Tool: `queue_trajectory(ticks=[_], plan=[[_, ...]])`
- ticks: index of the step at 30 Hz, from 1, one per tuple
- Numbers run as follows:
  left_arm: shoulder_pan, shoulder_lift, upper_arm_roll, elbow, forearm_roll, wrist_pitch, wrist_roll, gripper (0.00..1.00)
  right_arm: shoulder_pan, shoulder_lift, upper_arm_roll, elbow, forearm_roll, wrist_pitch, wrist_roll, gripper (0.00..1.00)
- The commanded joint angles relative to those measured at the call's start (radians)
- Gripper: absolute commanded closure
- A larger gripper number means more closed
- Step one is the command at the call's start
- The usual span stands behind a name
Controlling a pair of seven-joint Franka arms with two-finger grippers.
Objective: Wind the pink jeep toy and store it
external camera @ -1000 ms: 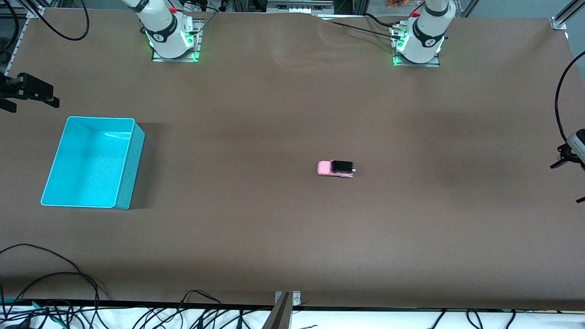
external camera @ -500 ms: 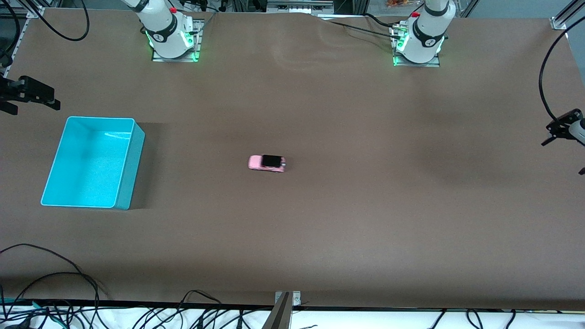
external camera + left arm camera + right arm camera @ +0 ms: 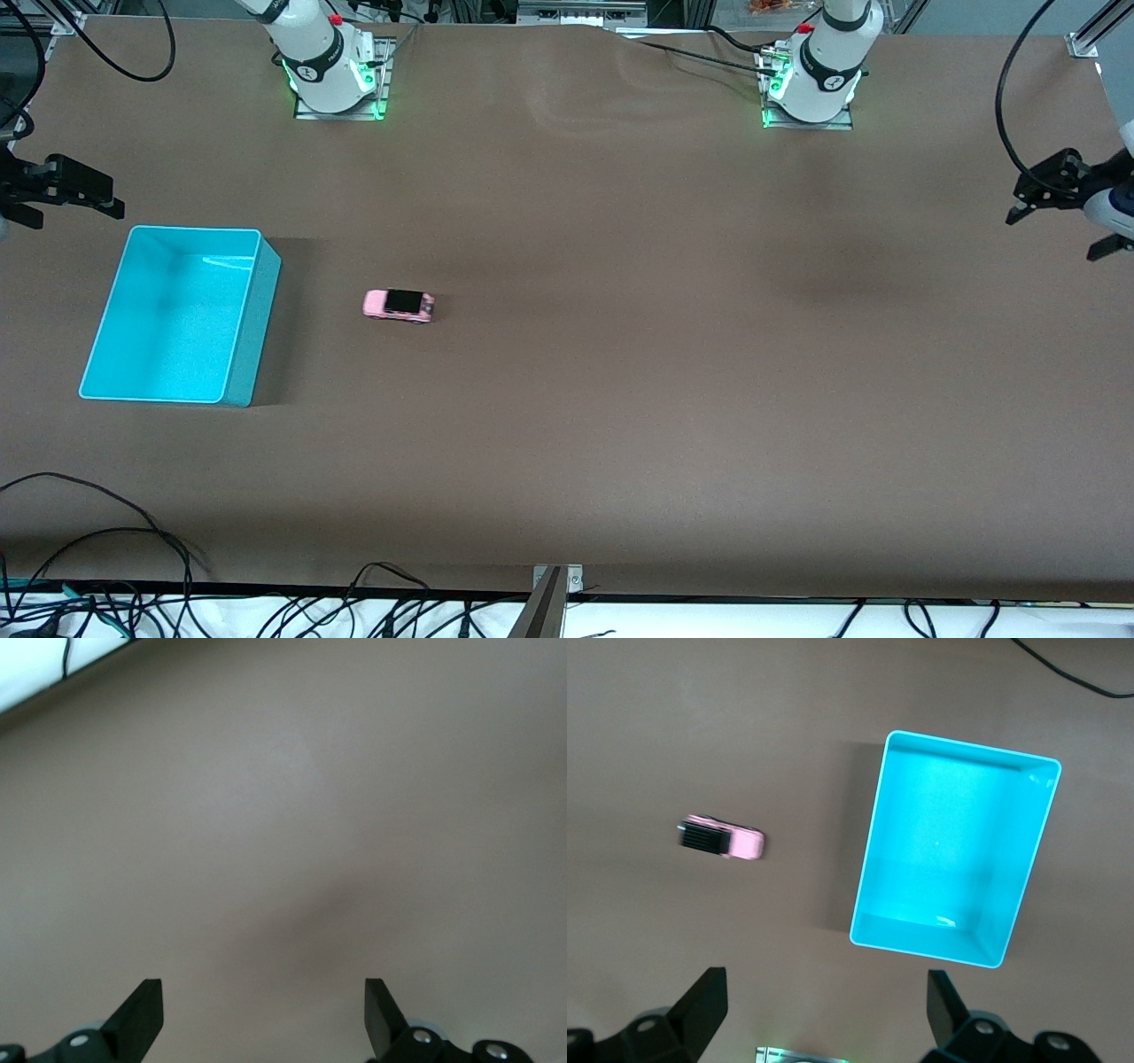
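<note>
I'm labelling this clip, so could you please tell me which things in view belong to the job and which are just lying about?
Job:
- pink jeep toy, on the table beside the bin
- turquoise bin
- left gripper, open
- right gripper, open

Lying about:
- loose cables at the table's edge

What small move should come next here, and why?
Probably bring the right hand over toward the pink jeep toy to pick it up. The toy stands loose on the table beside the turquoise bin, not in it. Both hands are open and empty, and the left hand waits at its own end of the table.
</note>
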Motion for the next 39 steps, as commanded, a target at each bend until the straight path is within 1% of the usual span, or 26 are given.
queue_trajectory(ticks=[1,4,7,11,14,17,22,25,27,29,31,36,39], plan=[[-0.019,-0.048,-0.014,-0.011,0.024,-0.047,-0.215,0.00,-0.004,-0.003,0.004,-0.029,0.022,0.022,-0.013,0.00],[-0.020,-0.056,-0.016,-0.011,0.024,-0.059,-0.282,0.00,-0.001,-0.009,0.007,-0.069,0.022,0.057,-0.013,0.00],[-0.020,-0.061,-0.019,-0.011,0.024,-0.059,-0.289,0.00,0.000,-0.014,0.010,-0.098,0.025,0.080,-0.013,0.00],[-0.020,-0.079,-0.019,-0.014,0.024,-0.065,-0.293,0.00,0.003,-0.020,0.012,-0.143,0.047,0.116,-0.013,0.00],[-0.020,-0.093,-0.019,-0.026,0.024,-0.077,-0.308,0.00,0.003,-0.025,0.013,-0.193,0.070,0.175,-0.016,0.00],[-0.020,-0.094,-0.022,-0.028,0.024,-0.084,-0.320,0.00,0.003,-0.022,0.018,-0.221,0.090,0.223,-0.057,0.00],[-0.020,-0.090,-0.028,-0.026,0.025,-0.091,-0.320,0.00,0.008,-0.005,0.020,-0.237,0.091,0.262,-0.102,0.00],[-0.020,-0.081,-0.028,-0.014,0.025,-0.107,-0.320,0.00,0.009,0.000,0.035,-0.253,0.091,0.278,-0.108,0.00],[-0.020,-0.081,-0.028,-0.014,0.024,-0.108,-0.320,0.00,0.009,0.001,0.041,-0.281,0.091,0.306,-0.110,0.00],[-0.020,-0.081,-0.028,-0.016,0.024,-0.110,-0.322,0.00,0.014,-0.008,0.044,-0.331,0.090,0.356,-0.117,0.00],[-0.020,-0.076,-0.028,-0.014,0.024,-0.110,-0.322,0.00,0.014,-0.015,0.064,-0.364,0.090,0.386,-0.157,0.00],[-0.020,-0.067,-0.028,-0.013,0.025,-0.102,-0.325,0.00,0.013,-0.025,0.069,-0.391,0.091,0.397,-0.197,0.00],[-0.022,-0.061,-0.028,-0.010,0.025,-0.100,-0.345,0.00,0.013,-0.028,0.067,-0.433,0.091,0.441,-0.270,0.00]])
